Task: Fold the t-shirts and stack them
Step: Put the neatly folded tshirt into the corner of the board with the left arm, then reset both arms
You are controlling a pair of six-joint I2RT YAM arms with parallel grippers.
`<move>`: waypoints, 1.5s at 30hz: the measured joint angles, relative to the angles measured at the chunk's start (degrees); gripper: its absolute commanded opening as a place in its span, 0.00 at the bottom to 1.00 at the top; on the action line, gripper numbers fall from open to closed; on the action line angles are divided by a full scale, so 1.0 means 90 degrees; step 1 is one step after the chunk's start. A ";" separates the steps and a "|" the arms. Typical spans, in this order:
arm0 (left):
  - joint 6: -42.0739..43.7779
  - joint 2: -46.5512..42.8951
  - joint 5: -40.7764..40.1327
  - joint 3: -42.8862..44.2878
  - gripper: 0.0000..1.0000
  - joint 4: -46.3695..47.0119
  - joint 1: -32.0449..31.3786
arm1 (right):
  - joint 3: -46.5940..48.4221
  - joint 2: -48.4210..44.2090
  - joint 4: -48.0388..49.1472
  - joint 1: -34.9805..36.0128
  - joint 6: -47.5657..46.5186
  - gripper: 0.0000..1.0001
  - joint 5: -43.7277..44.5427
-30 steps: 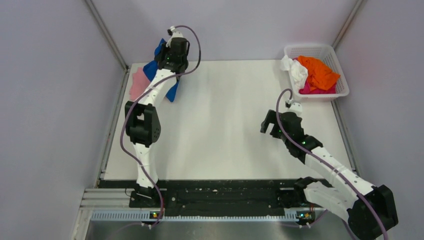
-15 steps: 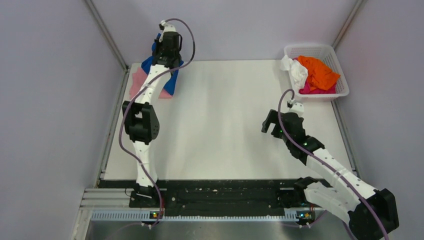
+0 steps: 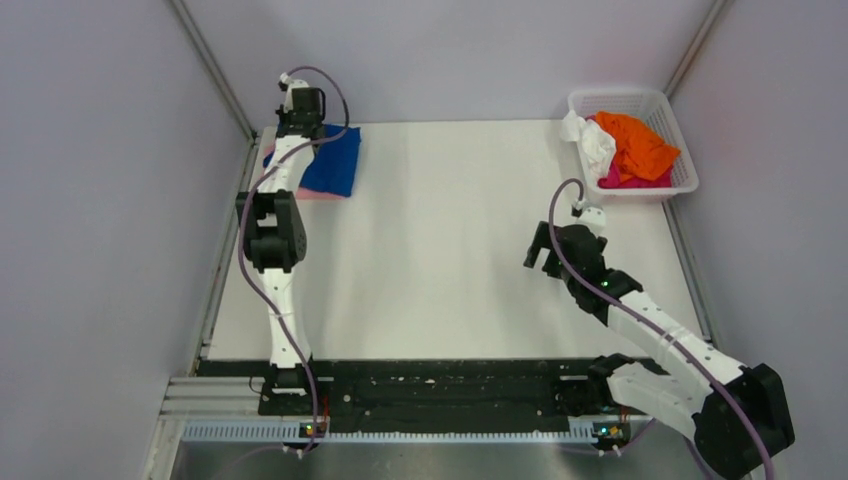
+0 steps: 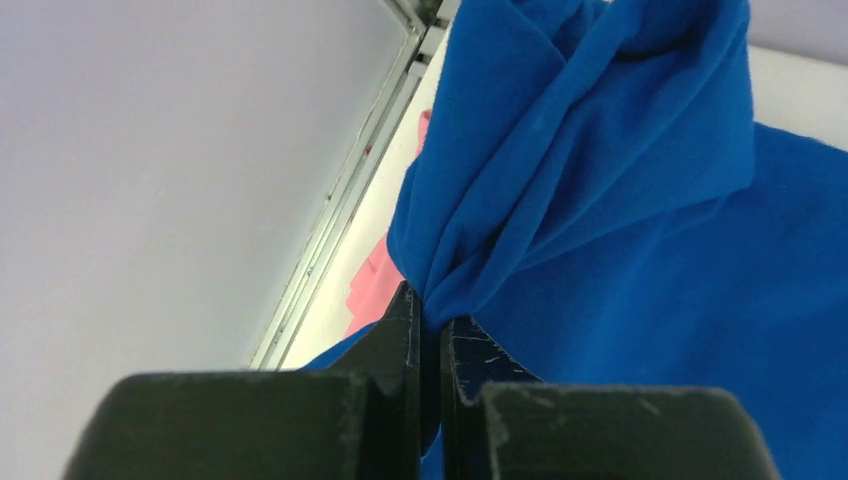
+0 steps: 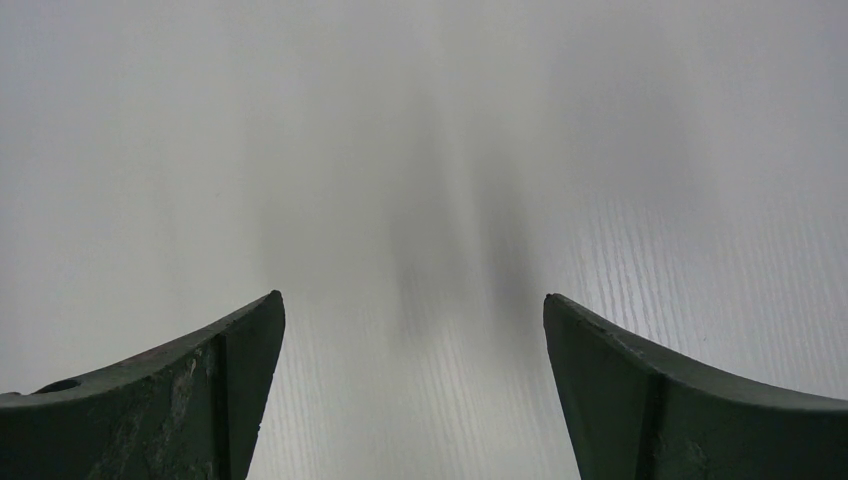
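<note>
The royal blue t-shirt (image 3: 330,160) lies spread at the table's far left corner, on top of the pink t-shirt (image 3: 312,192), of which only an edge shows. My left gripper (image 3: 296,128) is at that corner, shut on a bunched fold of the blue t-shirt (image 4: 600,200); pink cloth (image 4: 375,285) shows beneath it. My right gripper (image 3: 543,245) is open and empty over bare table (image 5: 420,200) at the right. Orange (image 3: 635,145), white (image 3: 592,140) and magenta (image 3: 625,178) t-shirts lie in the basket.
A white plastic mesh basket (image 3: 668,102) stands at the far right corner. Grey walls and metal rails (image 3: 215,290) close in the white table on the left, back and right. A black rail runs along the near edge.
My left gripper has moved down and slightly left at the far left corner, carrying the blue t-shirt, which now lies spread over the pink one. The right arm has hardly moved.
</note>
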 measured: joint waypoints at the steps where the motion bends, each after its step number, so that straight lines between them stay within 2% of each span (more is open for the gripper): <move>1: -0.0102 0.0051 0.0092 0.0000 0.00 -0.0036 0.0114 | 0.0000 0.0036 0.0000 0.0000 0.0000 0.99 0.0034; 5: -0.0389 0.0138 0.0369 0.0005 0.01 -0.0107 0.0435 | 0.0000 0.0148 -0.0019 0.0000 0.0002 0.99 0.0131; 6: -0.0437 0.0158 0.0384 0.0015 0.09 -0.0107 0.0486 | 0.0000 0.0170 -0.0022 0.0000 0.0002 0.99 0.0141; 7: -0.0491 0.0177 0.0398 0.0024 0.28 -0.0107 0.0542 | 0.0000 0.0192 -0.0022 0.0000 0.0002 0.99 0.0153; 8: -0.0522 0.0197 0.0410 0.0024 0.40 -0.0121 0.0578 | 0.0000 0.0204 -0.0022 0.0000 0.0002 0.99 0.0168; 10: -0.0627 0.0245 0.0389 0.0044 0.56 -0.0138 0.0629 | 0.0000 0.0228 -0.0024 0.0000 0.0002 0.99 0.0194; 12: -0.0763 0.0294 0.0350 0.0083 0.92 -0.0158 0.0675 | 0.0000 0.0236 -0.0041 0.0000 0.0002 0.99 0.0238; 13: -0.0809 0.0306 0.0335 0.0097 0.98 -0.0194 0.0692 | 0.0000 0.0236 -0.0058 0.0000 0.0002 0.99 0.0260; 19: -0.1421 0.0206 0.0525 0.0248 0.99 -0.0597 0.0707 | 0.0063 0.0238 -0.0274 0.0000 0.0112 0.99 0.0432; 23: -0.1880 -0.0481 0.1027 -0.0350 0.99 -0.0736 0.0697 | 0.0097 0.0199 -0.0323 0.0000 0.0267 0.99 0.0464; 25: -0.2089 -0.1163 0.1399 -0.1049 0.99 -0.0663 0.0670 | 0.0097 0.0126 -0.0352 -0.0002 0.0345 0.99 0.0471; 31: -0.2737 -0.4065 0.2475 -0.3895 0.99 0.0080 0.0379 | 0.0097 -0.0197 -0.0372 -0.0002 0.0440 0.99 0.0425; 35: -0.3215 -0.5945 0.2880 -0.5914 0.99 0.0568 -0.0219 | 0.0095 -0.0238 -0.0347 -0.0002 0.0481 0.99 0.0398; 39: -0.3577 -0.7512 0.3072 -0.7944 0.99 0.0682 -0.1175 | 0.0087 -0.0233 -0.0287 -0.0002 0.0529 0.99 0.0396; 42: -0.3781 -0.8179 0.3269 -0.8765 0.99 0.0442 -0.1622 | 0.0078 -0.0226 -0.0182 -0.0002 0.0568 0.99 0.0367; 45: -0.3912 -0.8660 0.3288 -0.9015 0.99 0.0257 -0.1632 | -0.0024 -0.0226 -0.0007 -0.0002 0.0600 0.99 0.0316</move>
